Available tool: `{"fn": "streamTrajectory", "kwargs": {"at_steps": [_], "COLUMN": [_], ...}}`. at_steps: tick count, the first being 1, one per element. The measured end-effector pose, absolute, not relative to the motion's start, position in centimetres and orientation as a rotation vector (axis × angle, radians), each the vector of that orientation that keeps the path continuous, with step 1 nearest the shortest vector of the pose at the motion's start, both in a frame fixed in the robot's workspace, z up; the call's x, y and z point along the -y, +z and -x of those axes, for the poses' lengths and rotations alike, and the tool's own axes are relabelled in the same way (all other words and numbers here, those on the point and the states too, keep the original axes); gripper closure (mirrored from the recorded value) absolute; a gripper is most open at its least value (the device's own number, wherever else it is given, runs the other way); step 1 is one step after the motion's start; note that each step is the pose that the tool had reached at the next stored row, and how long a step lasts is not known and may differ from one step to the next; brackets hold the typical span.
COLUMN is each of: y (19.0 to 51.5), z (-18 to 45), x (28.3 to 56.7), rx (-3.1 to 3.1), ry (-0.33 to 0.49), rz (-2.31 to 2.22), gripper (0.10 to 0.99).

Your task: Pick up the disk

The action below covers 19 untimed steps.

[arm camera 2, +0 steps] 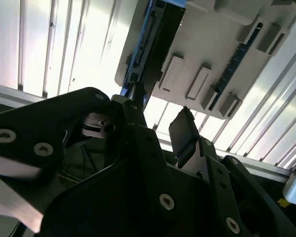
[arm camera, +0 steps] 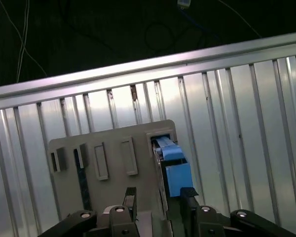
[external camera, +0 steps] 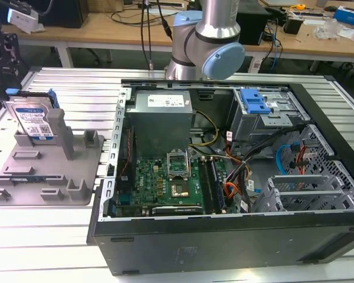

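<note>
The disk stands upright on its edge in the far corner of the grey tray, at about nine o'clock in the exterior view, toward the exterior view's left. A tall post rises just beside it on its three o'clock side, and its labelled face is uncovered. The tray lies flat on the ribbed metal table. Bare slats show at its six and twelve o'clock sides, and the open computer case is near its three o'clock edge. In the first wrist view the gripper hangs apart from the tray. Its fingers are parted with a clear gap and hold nothing. The disk's blue top edge lies in line with that gap.
</note>
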<state>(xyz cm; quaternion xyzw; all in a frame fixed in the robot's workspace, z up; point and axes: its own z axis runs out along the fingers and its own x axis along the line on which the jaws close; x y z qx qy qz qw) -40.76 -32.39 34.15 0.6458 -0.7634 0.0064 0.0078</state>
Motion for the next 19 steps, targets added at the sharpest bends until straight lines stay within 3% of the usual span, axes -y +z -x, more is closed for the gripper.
{"fn": "streamTrajectory", "kwargs": {"at_steps": [10,19], "y": [34.1,34.1], "z": [42.0,41.9], "x": [30.1,30.1], "rx": [2.3,2.299], "ry": [0.037,0.039], "rz": [-2.103,-2.102], "gripper": [0.604,0.604]}}
